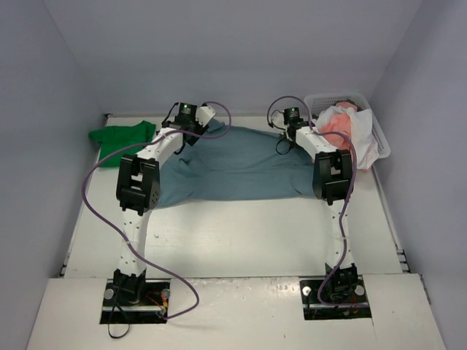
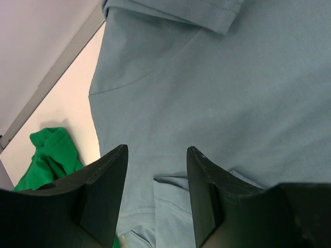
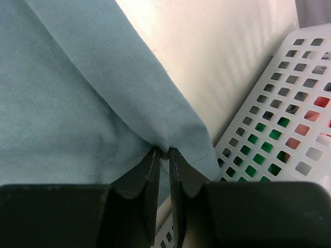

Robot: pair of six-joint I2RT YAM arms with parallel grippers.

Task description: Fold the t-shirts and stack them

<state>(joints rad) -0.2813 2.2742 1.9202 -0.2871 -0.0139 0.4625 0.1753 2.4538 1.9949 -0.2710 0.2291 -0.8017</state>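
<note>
Currently pinches a thin edge fold of the blue t-shirt point(image 1: 233, 168) in the right gripper point(image 3: 163, 152) beside the basket point(image 3: 289, 103); holds the left gripper point(image 2: 157, 150) spread above the shirt, spread over the table point(image 1: 241, 233). Could lose that shallow pinch, or bunch the cloth, pulling one-sided.
</note>
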